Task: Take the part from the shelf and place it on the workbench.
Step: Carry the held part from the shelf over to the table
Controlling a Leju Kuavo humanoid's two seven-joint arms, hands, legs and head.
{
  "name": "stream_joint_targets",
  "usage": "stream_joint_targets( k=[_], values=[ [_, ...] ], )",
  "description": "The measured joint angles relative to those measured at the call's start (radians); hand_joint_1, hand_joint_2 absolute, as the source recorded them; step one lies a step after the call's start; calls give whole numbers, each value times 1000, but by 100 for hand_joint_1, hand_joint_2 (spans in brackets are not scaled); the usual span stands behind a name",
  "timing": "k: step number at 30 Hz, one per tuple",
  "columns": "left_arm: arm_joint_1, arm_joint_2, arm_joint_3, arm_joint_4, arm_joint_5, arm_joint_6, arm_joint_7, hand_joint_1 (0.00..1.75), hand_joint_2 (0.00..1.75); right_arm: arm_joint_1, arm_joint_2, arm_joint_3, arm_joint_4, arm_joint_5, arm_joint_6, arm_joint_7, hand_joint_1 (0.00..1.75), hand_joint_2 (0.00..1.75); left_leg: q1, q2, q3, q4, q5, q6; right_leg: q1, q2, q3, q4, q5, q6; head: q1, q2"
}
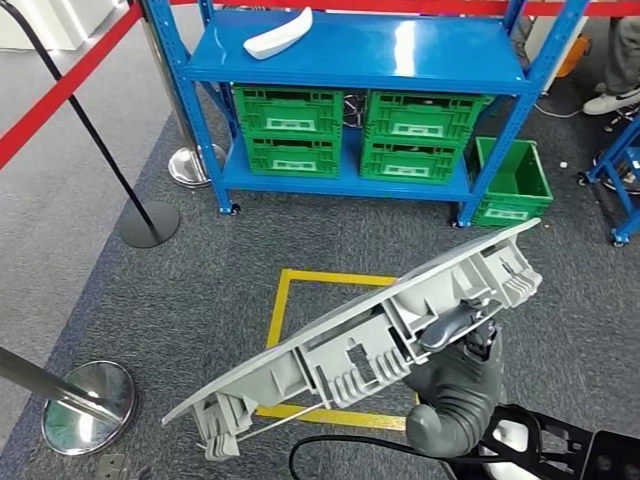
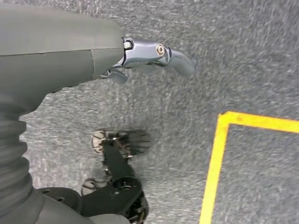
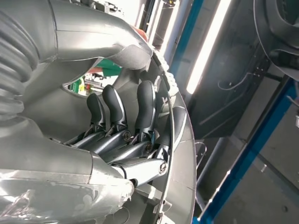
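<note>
- Part (image 1: 355, 335): long grey moulded plastic panel, off the shelf, held aloft over the carpet and tilted, its far end high to the right and its near end low to the left. Ribbed underside with clips faces the head view.
- Right hand (image 1: 460, 325): holds the part near its higher end; in the right wrist view the dark fingers (image 3: 114, 109) curl over an inner rib, clamped on the part, thumb above.
- Left hand (image 2: 151, 53): hangs over the carpet, holding nothing; fingers look loosely apart and slightly bent.
- Handling, judged: light and stiff for its length, but thin enough to flex; the grip sits off-centre, so the long free end will tend to sag and swing. Clips and tabs look brittle. A hold on a rib near the middle would balance better; set it down flat, not on its clips.
- Shelf (image 1: 355, 50): blue steel rack ahead; a white part (image 1: 279, 35) lies on its upper deck, green crates (image 1: 290, 125) on the lower.
- Floor: grey carpet with a yellow taped square (image 1: 302, 290).
- Worktop: not visible from here.
</note>
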Motion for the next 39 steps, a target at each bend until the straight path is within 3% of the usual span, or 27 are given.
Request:
stream_joint_targets(
  k=[2, 3, 6, 8, 10, 11, 12, 13, 15, 17, 18, 19, 21, 22, 23, 25, 26, 27, 28, 29, 30, 31, 33, 34, 36, 37, 39],
  values=[
    [-1, 5, 0, 0, 1, 0, 0, 0, 175, -1, 0, 0, 0, 3, 0, -1, 175, 175, 0, 0, -18, 11, 13, -12, 0, 1, 87, -128, -11, -1, 2, 0],
    [0, 7, 0, -1, 1, -1, 0, 0, 175, -2, 0, 0, 0, 4, 0, -2, 175, 175, -2, 0, -23, 14, 20, -17, 2, 2, 103, -159, -24, -5, 2, 0],
    [2, 8, 0, -1, 1, -3, 0, 0, 175, -3, 0, 0, -1, 4, 0, -2, 175, 175, 0, -1, -37, 18, 28, -33, 3, 3, 89, -163, -14, -35, 2, 0],
    [4, 8, 0, -1, 1, -3, 0, 0, 175, -6, 1, 0, -1, 4, 1, -2, 175, 175, 2, -6, -62, 77, -35, -42, 2, 2, 69, -164, 4, -56, -2, 0],
    [4, 8, 0, -1, 1, -4, 0, 0, 175, -7, 1, 0, -1, 2, 2, -3, 175, 175, 2, -10, -104, 210, -133, -48, 5, 2, 43, -164, 26, -66, -6, 0],
    [4, 9, 0, -1, 1, -4, -1, 0, 175, -7, 2, 0, -1, 2, 3, -3, 175, 175, 2, -10, -119, 273, -162, -48, 7, 3, 28, -163, 37, -68, -6, 0],
    [3, 9, 0, -1, 1, -4, -1, 0, 175, -7, 2, 0, -1, 2, 3, -3, 175, 175, 2, -11, -121, 310, -169, -47, 9, 4, 14, -163, 47, -68, -6, 0],
    [3, 9, 0, -1, 1, -5, -1, 0, 175, -8, 2, 0, -1, 2, 3, -3, 175, 175, 1, -11, -107, 314, -154, -44, 11, 5, 1, -162, 58, -69, -6, 0],
    [1, 9, 0, -1, 1, -5, -2, 0, 175, -9, 2, 0, -1, 0, 4, -3, 175, 175, -1, -13, -28, 224, -105, -33, 14, 7, -24, -162, 80, -67, -6, 0],
    [-2, 12, 0, -1, 1, -5, -2, 0, 175, -10, 2, 0, -1, -2, 4, -3, 175, 175, -6, -17, 78, 76, -96, -20, 17, 7, -42, -161, 100, -61, -6, 0],
    [-4, 13, 0, -1, 0, -5, -2, 0, 175, -11, 2, 0, -1, -3, 5, -3, 175, 175, -9, -19, 109, 25, -103, -16, 17, 7, -47, -163, 111, -56, -5, 0],
    [-5, 13, 0, -1, -2, -5, -2, 0, 175, -11, 2, 0, -1, -4, 6, -4, 175, 175, -13, -20, 122, -3, -107, -13, 16, 6, -50, -168, 122, -51, -5, 0],
    [-3, 13, -1, 0, -6, -5, -1, 0, 175, -10, 2, 0, -1, -4, 9, -5, 175, 175, -13, -18, 111, -14, -90, -5, 14, 7, -57, -175, 137, -39, -6, 0],
    [-2, 14, -1, 0, -8, -5, 0, 0, 175, -8, 2, 0, -1, -4, 9, -7, 175, 175, -11, -16, 103, -16, -78, 1, 13, 8, -65, -164, 119, -33, -4, 0],
    [0, 14, -2, 0, -10, -4, 1, 0, 175, -8, 2, 0, -1, -4, 9, -8, 175, 175, -9, -14, 93, -19, -65, 7, 13, 9, -77, -133, 83, -28, -2, 0],
    [0, 15, -4, 0, -14, -3, 3, 0, 175, -6, 2, 0, -1, -9, 9, -14, 175, 175, -7, -11, 70, -19, -43, 13, 10, 7, -108, -9, -19, -19, 3, 0],
    [0, 16, -5, 0, -16, -3, 3, 0, 175, -5, 2, 0, -1, -12, 9, -16, 175, 175, -7, -11, 56, -18, -31, 14, 9, 7, -119, 59, -54, -16, 4, 0],
    [0, 18, -6, 0, -18, -3, 3, 0, 175, -3, 2, 0, -1, -15, 10, -18, 175, 175, -7, -10, 42, -17, -20, 13, 8, 7, -120, 107, -68, -13, 5, 0],
    [0, 19, -7, 0, -20, -3, 3, 0, 175, -3, 2, 0, -1, -17, 10, -19, 175, 175, -7, -9, 28, -16, -9, 12, 8, 7, -105, 122, -60, -11, 5, 0],
    [0, 20, -9, 0, -21, -3, 3, 0, 175, -2, 2, 0, -1, -18, 10, -19, 175, 175, -6, -7, 13, -14, 2, 10, 7, 6, -72, 99, -37, -9, 5, 0],
    [0, 20, -10, 0, -21, -2, 3, 0, 175, -2, 2, 0, -1, -20, 10, -19, 175, 175, -6, -6, -1, -11, 11, 6, 5, 1, -22, 43, -14, -8, 5, 0],
    [0, 23, -12, 0, -22, -2, 2, 0, 175, -4, 3, 0, -1, -22, 11, -20, 175, 175, -6, -5, -15, -5, 20, 1, 6, -6, 37, -33, -9, -5, 6, 0],
    [3, 29, -14, -1, -22, 1, 0, 0, 175, -9, 7, 0, -4, -30, 18, -23, 175, 175, -8, -3, -32, 6, 34, -10, 9, -17, 113, -149, -28, -15, 7, 0],
    [4, 33, -14, -1, -21, 2, -3, 0, 175, -11, 10, 0, -6, -33, 21, -26, 175, 175, -8, -1, -36, 9, 42, -16, 13, -17, 122, -173, -39, -23, 7, 0],
    [5, 39, -14, -1, -15, 2, -11, 0, 175, -15, 17, 0, -13, -39, 24, -29, 175, 175, -6, 2, -42, 11, 50, -27, 14, -11, 104, -174, -29, -45, 7, 0],
    [7, 42, -14, -1, -12, 2, -14, 0, 175, -17, 21, 0, -17, -43, 24, -30, 175, 175, -5, 0, -49, 21, 35, -33, 13, -8, 95, -172, -19, -54, 6, 0],
    [9, 48, -14, -1, -5, 1, -18, 0, 175, -19, 26, 0, -24, -50, 23, -30, 175, 175, -3, -7, -76, 95, -50, -43, 11, -5, 72, -172, 6, -69, 1, 0]
  ],
)
